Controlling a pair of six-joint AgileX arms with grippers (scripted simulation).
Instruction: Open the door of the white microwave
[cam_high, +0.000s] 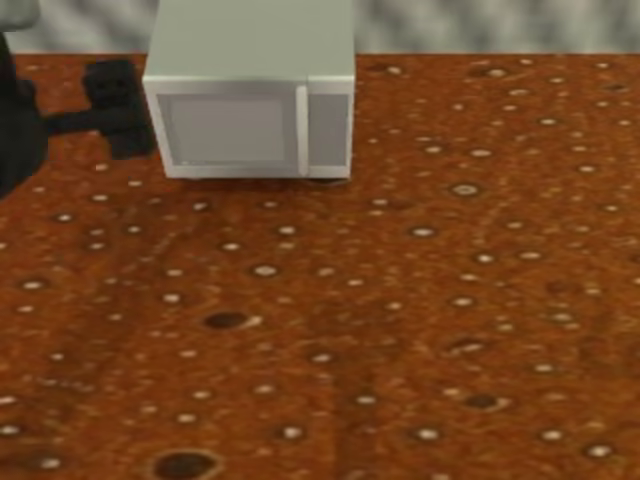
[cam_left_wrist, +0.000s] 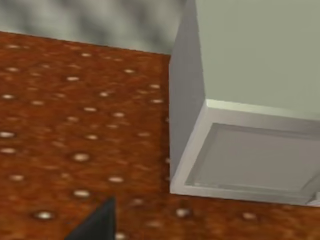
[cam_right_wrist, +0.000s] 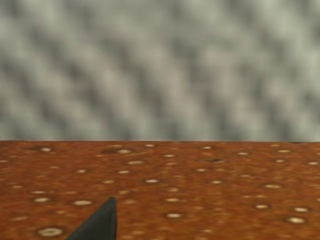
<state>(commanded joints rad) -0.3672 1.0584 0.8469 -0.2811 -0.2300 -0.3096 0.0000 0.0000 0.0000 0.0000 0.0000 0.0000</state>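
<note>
The jaws of the left gripper (cam_high: 140, 112), whose state I cannot tell, are waiting just left of the boxy off-white microwave (cam_high: 255, 45); its grey-windowed door (cam_high: 232, 128) is closed. Next: reaching its edge.

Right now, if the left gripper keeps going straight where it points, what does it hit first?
Probably the white microwave: the left gripper sits just off its left side in the top view, aimed at that side wall near the door. Height is unclear.
</note>
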